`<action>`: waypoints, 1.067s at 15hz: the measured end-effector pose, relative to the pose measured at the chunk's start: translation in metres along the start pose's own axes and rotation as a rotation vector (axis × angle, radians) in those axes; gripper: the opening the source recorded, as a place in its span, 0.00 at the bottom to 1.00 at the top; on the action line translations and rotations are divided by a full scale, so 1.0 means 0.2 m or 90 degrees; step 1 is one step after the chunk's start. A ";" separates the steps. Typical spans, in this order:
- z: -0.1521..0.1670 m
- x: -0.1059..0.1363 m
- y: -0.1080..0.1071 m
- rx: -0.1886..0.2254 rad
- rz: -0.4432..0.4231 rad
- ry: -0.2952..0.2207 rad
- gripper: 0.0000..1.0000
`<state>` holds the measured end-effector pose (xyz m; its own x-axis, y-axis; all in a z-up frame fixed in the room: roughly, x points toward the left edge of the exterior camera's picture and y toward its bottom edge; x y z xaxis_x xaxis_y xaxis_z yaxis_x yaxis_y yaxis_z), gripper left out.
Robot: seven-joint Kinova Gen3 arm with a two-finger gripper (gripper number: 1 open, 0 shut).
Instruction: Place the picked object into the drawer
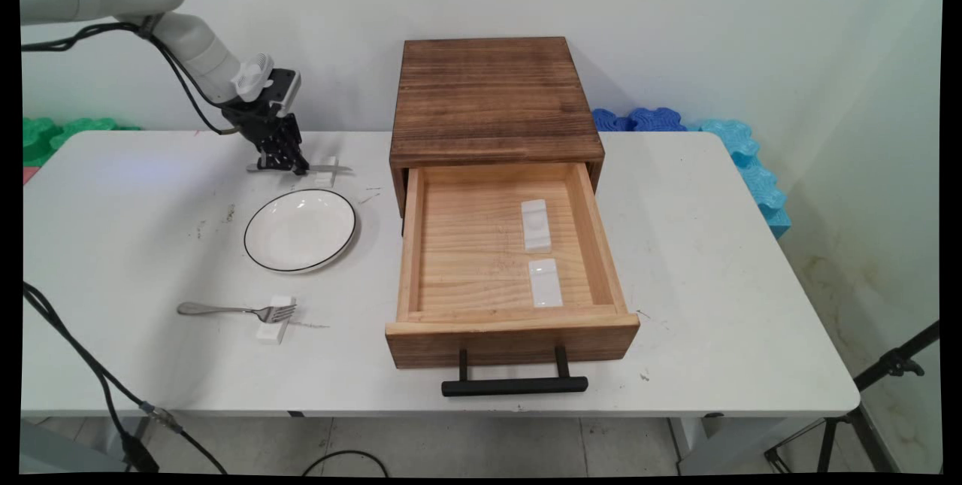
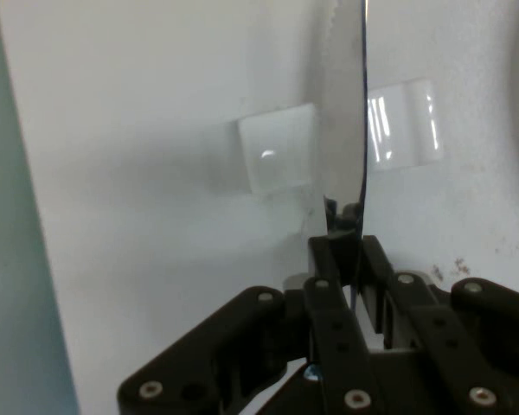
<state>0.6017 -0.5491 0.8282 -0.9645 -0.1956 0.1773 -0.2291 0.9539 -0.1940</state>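
My gripper [image 1: 282,160] [image 2: 344,252] is low over the table's rear left, shut on the handle end of a metal knife [image 1: 325,168] [image 2: 346,112]. The blade points right in the main view and crosses a small white rest [image 1: 326,177] [image 2: 277,160]. Whether the blade touches the rest I cannot tell. Just in front of it lies a white plate [image 1: 300,229] with a dark rim, holding nothing.
A fork [image 1: 234,310] lies with its tines on another white rest [image 1: 272,329] at the near left. A wooden box [image 1: 492,94] stands mid-table with its drawer [image 1: 511,323] pulled open; two white rests [image 1: 536,224] [image 1: 544,283] lie inside. Black cables hang at the left.
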 end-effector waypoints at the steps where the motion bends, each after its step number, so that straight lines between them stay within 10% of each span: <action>1: -0.02 0.00 0.00 0.004 0.000 0.000 0.00; 16: -0.41 -0.05 0.21 0.038 -0.025 0.011 0.00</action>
<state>0.6131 -0.4875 0.8979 -0.9522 -0.2286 0.2027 -0.2752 0.9299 -0.2441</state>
